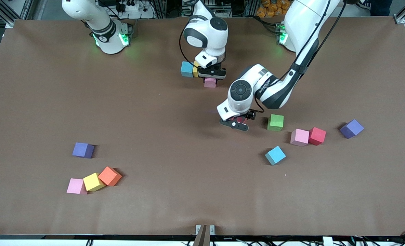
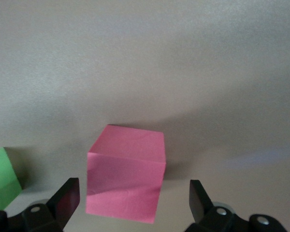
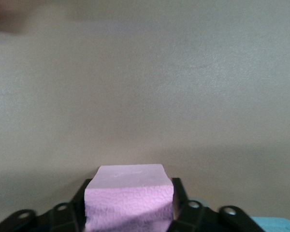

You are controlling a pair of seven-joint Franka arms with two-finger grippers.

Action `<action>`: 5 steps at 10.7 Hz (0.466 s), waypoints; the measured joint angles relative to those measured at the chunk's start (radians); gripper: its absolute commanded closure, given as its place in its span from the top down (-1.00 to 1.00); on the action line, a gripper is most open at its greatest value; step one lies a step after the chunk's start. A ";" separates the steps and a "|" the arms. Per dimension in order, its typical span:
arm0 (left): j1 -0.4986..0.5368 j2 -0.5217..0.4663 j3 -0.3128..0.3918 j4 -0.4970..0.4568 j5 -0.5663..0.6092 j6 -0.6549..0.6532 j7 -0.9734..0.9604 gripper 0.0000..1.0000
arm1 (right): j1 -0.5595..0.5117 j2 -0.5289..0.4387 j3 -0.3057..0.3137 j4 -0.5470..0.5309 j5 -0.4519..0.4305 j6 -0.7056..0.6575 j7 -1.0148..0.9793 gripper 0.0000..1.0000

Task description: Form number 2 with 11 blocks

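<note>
Glossy white arms (image 1: 274, 87) (black joints, green base lights), black cables.

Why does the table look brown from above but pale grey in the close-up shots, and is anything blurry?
Front view: even overhead light, soft shadows beside the blocks, like the green block. Left wrist view: washed-out grey table, crimson block sharp, fingers dark. Right wrist view: pink block sharp, a blurred dark smudge in one corner.

left gripper (image 2: 134, 205) low over the table (image 2: 183, 72), its dark fingers (image 2: 65, 198) spread wide, a clear gap on each side of the crimson block (image 2: 125, 174). that block sits between them, one corner edge turned toward the camera, touching neither finger. green block (image 2: 2, 176) just beside it, half cut off at the frame edge.
</note>
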 measured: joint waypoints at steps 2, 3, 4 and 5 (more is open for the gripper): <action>0.000 0.001 0.000 -0.032 0.013 0.040 0.000 1.00 | -0.004 -0.001 -0.009 0.001 0.000 0.000 -0.001 1.00; 0.000 0.001 0.000 -0.037 0.014 0.047 0.000 1.00 | -0.010 -0.003 -0.013 0.003 0.000 0.000 -0.005 1.00; 0.000 0.001 0.000 -0.038 0.014 0.048 0.000 1.00 | -0.021 -0.010 -0.017 0.005 0.000 -0.004 -0.015 1.00; 0.000 0.001 0.000 -0.038 0.015 0.048 0.000 1.00 | -0.041 -0.025 -0.020 0.010 0.000 -0.017 -0.043 1.00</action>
